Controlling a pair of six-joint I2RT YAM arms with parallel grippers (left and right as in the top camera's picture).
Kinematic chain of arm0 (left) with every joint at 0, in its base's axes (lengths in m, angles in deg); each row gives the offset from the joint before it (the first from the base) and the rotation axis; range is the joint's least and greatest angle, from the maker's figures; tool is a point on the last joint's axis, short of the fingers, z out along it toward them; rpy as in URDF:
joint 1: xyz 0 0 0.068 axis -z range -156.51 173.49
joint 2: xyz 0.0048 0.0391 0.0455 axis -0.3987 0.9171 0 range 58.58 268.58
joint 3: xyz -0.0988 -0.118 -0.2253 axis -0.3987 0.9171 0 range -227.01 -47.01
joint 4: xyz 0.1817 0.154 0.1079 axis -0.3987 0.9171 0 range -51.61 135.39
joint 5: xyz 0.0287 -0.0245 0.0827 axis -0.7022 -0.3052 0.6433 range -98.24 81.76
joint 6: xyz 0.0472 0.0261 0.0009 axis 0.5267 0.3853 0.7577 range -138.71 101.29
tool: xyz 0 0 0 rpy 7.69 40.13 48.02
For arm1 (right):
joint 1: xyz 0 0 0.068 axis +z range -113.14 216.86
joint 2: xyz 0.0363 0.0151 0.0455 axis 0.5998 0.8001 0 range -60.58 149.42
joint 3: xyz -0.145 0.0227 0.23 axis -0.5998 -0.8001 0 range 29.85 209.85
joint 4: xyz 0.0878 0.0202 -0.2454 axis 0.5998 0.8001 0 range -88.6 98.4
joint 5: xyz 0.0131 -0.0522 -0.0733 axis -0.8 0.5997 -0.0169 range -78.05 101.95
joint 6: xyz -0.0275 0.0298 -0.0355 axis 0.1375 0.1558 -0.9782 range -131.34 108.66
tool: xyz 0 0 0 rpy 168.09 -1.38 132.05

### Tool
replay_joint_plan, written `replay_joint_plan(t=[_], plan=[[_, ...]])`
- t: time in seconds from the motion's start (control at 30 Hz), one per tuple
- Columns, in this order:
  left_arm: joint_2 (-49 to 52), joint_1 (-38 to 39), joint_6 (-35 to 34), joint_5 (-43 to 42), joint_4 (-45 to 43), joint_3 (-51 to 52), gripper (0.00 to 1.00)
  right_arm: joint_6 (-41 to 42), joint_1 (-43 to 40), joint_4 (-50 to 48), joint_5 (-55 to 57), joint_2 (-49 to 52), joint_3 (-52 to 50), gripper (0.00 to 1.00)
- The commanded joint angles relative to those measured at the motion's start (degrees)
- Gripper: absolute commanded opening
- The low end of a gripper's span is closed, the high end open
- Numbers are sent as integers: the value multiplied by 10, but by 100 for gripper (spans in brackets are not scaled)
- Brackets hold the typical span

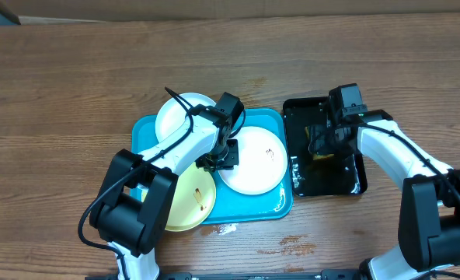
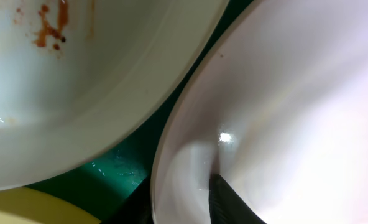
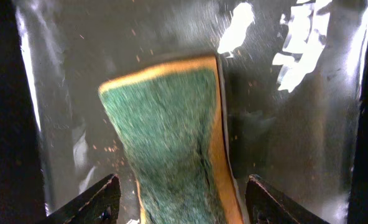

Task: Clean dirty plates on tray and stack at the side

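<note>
White plate [image 2: 283,112] edge sits between left tool [image 2: 179,210] fingers [image 2: 224,200], grip unclear; right tool [image 3: 184,199] gapes astride sponge [image 3: 171,130].

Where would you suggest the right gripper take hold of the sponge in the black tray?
Likely across its two long sides, coming from above: the sponge lies green face up in the black tray, between the open fingers of the right gripper.
</note>
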Motion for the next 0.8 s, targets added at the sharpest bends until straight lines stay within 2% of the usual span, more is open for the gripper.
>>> replay_joint_plan(t=[0.0, 0.17, 0.47, 0.77], plan=[[5, 2, -5, -5, 1, 7, 24, 2, 4, 9, -17, -8, -4, 66], [5, 2, -5, -5, 1, 7, 25, 2, 4, 26, -39, -8, -4, 66], [5, 2, -5, -16, -10, 7, 24, 0, 4, -52, -16, -8, -4, 66], [5, 2, -5, -14, -10, 7, 23, 0, 4, -57, 6, -7, -24, 64]])
